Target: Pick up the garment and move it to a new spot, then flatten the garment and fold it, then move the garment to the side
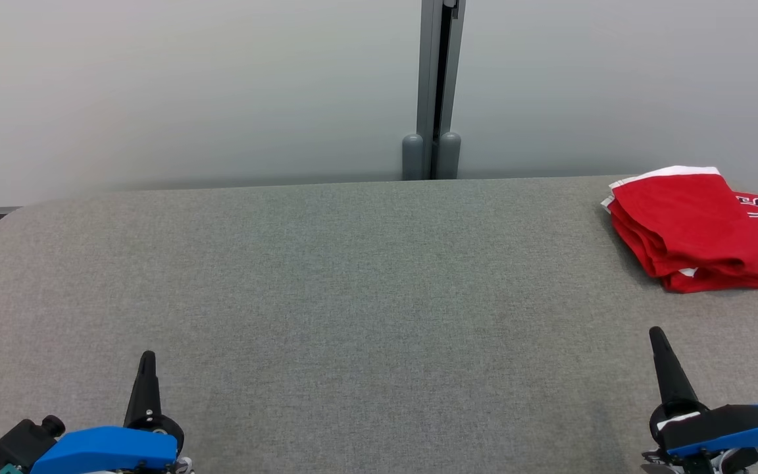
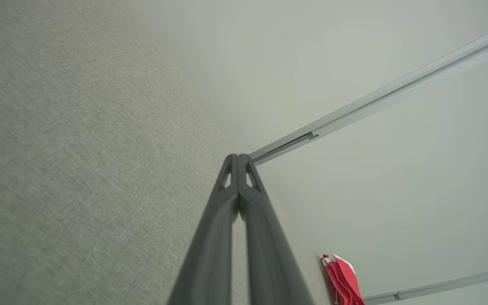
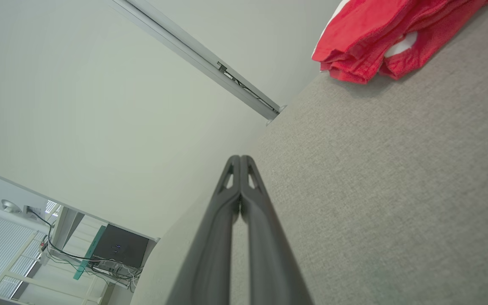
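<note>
**Pincers shut and empty: left gripper (image 1: pixel 147 359) and right gripper (image 1: pixel 656 336) low, folded red cloth garment with white trim and black-and-white lettering (image 1: pixel 688 224) at the far right**

The garment lies in a thick, several-layered fold on the far right part of the grey woven-fabric table top (image 1: pixel 353 296). It sits close to the table's back edge, and the head view's right border cuts it off. White edging shows along its far side, and block letters run along the part nearest that border.

The right gripper sits at the near edge of the table, well apart from the garment and nearer the robot than it. Its two long dark fingers are pressed together along their tips with nothing between them. In the right wrist view the garment lies ahead of those fingers, its stacked folded edges facing the camera.

The left gripper rests at the near left, far from the garment, its fingers likewise closed tip to tip on nothing.

Behind the table stand pale grey wall panels (image 1: pixel 188 85), joined by a grey upright metal post (image 1: pixel 437 85).
</note>
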